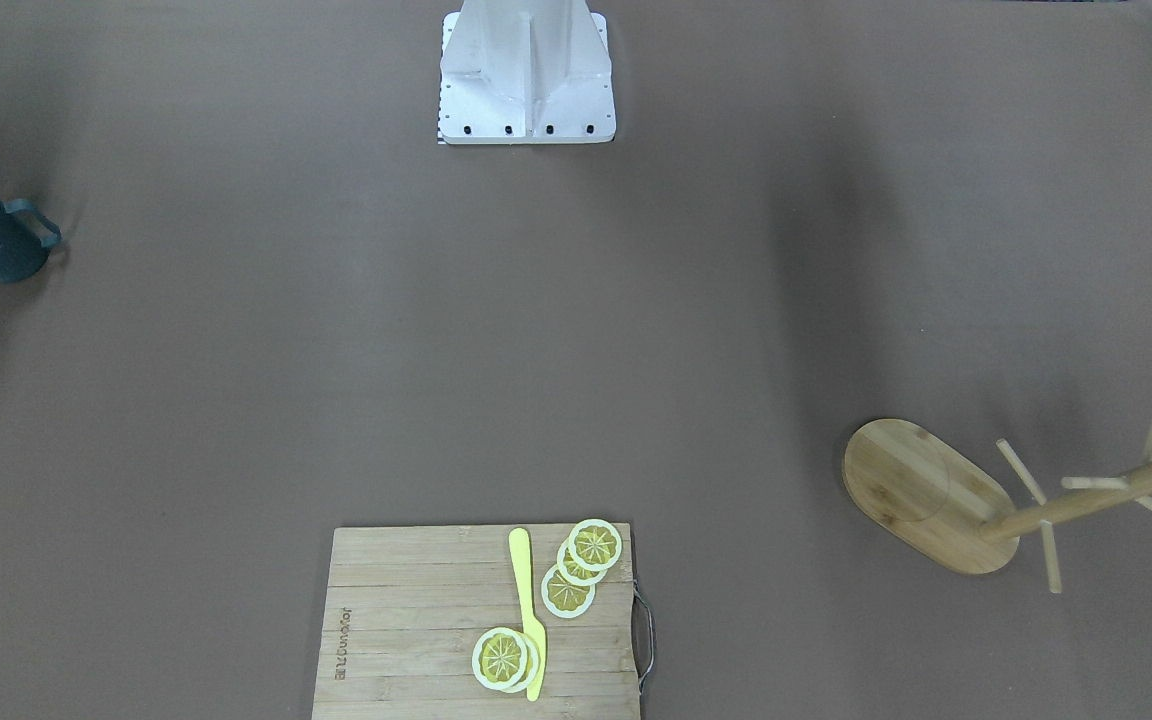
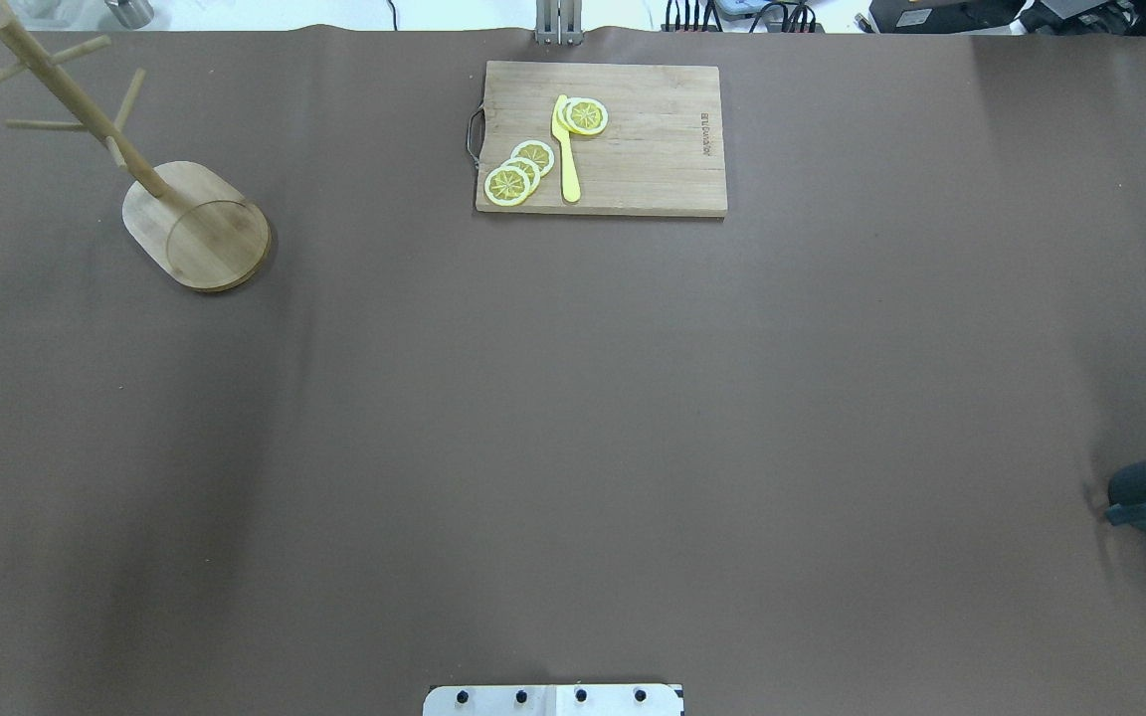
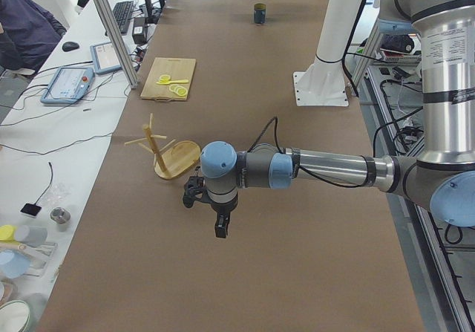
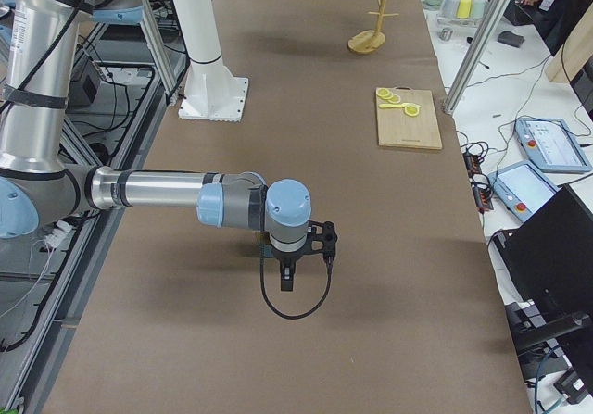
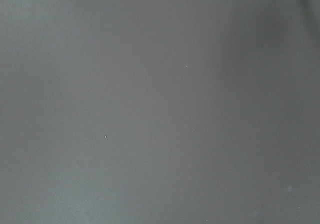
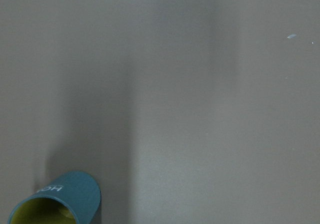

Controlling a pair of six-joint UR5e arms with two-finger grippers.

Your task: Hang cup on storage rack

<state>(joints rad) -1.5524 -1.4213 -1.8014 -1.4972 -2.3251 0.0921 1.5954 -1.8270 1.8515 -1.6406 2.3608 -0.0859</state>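
Black against the brown table cover [image 2: 573,398], the left gripper [image 3: 221,232] and the right gripper [image 4: 286,282] each hang fingers-down above it. They show only from the table's ends, so I cannot tell how far either one's jaws are parted, but there is nothing in them. Close to the right gripper the cup [image 6: 60,199] stands upright on the cover, in the lower left corner of that wrist's camera view. Its yellow inside and white "HOME" lettering are visible, and its handle is turned toward the middle of the table. Near the left gripper, on the side away from the robot's base, the storage rack [image 3: 174,157] stands upright on its oval base, well apart from the cup. Farther out, roughly between the two grippers at the table edge opposite the robot, lies a cutting board [image 2: 653,139] carrying lemon slices [image 2: 518,169] and a yellow knife [image 2: 566,149]
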